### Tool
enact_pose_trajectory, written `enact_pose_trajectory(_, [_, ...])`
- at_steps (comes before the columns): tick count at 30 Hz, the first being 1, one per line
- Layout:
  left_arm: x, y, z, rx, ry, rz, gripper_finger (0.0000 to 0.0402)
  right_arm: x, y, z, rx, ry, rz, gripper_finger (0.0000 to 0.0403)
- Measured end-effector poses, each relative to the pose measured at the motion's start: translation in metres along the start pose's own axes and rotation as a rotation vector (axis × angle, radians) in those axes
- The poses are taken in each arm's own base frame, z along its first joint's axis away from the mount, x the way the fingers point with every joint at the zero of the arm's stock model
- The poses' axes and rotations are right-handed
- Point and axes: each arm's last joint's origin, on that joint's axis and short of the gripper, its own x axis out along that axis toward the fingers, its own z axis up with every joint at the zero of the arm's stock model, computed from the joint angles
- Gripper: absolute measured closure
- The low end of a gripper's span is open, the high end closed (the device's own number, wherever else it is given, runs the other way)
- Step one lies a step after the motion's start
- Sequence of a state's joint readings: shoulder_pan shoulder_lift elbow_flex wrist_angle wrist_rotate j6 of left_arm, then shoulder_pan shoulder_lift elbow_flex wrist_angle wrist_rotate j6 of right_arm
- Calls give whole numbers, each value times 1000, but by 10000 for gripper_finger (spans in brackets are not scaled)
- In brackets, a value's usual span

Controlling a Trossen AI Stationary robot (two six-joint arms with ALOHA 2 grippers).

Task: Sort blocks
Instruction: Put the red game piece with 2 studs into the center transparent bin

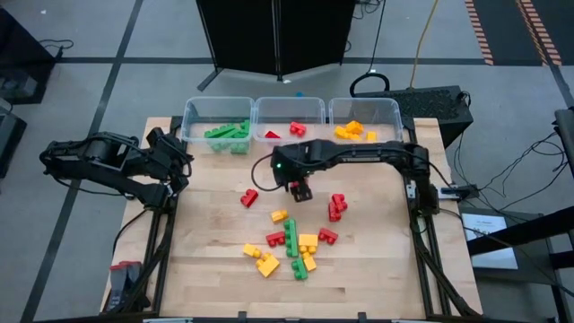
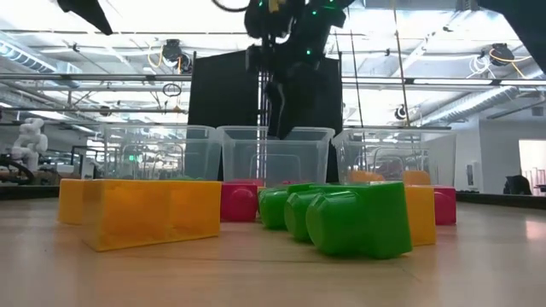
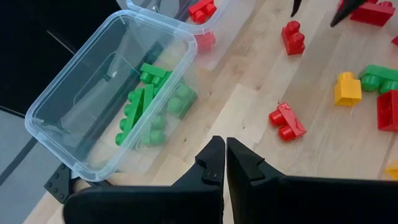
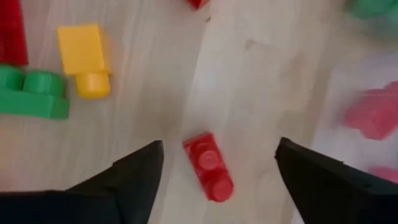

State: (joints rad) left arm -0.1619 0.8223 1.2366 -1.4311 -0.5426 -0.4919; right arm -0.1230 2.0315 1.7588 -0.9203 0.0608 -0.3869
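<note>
- The wooden table (image 1: 215,260) is the largest thing. Its near strip and its left part are bare wood, so there is open room there; the blocks lie mostly in the middle and a little toward the right.
- Two dark arms are in the high view. The left arm is folded at the left edge of the table, and the right arm reaches from the right side to the middle.
- Three clear bins stand in one row along the far edge, touching side by side: the left bin (image 1: 193,112) holds green blocks (image 1: 228,135), the middle bin (image 1: 289,108) holds two or three red blocks (image 1: 297,128), and the right bin (image 1: 377,108) holds yellow and orange blocks (image 1: 350,131).
- The right gripper (image 1: 300,190) hangs over the middle of the table, just in front of the middle bin. Its fingers are spread wide and hold nothing.
- The left gripper (image 3: 225,163) waits near the left bin with its fingers closed together, empty.
- About fifteen loose blocks lie on the table, in red, yellow and green; I cannot count them exactly because some touch.
- One red block (image 4: 209,167) with two studs lies flat under the right gripper, between the two fingers. Its long axis runs forward from the wrist and a little slanted, not across the gap.
- Another red block (image 1: 248,197) lies alone, left of the gripper.
</note>
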Motion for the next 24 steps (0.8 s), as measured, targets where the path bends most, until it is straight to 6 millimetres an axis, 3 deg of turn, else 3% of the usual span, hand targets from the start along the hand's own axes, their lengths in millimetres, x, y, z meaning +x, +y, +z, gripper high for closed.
enact_pose_trajectory(5, [0,0,0,0,0,0,402,36,6,-6,-41,129,37,84])
enact_pose_trajectory(14, [0,0,0,-1,0,0,402,88,6,-18,-82,267,62,129])
enact_pose_trajectory(18, [0,0,0,-2,0,0,402,95,7,-22,-82,298,80,183])
enact_pose_trajectory(22, [0,0,0,-4,0,0,402,96,9,-22,-50,308,76,285])
enact_pose_trajectory(24, [0,0,0,-4,-1,0,402,95,10,-21,-29,308,75,294])
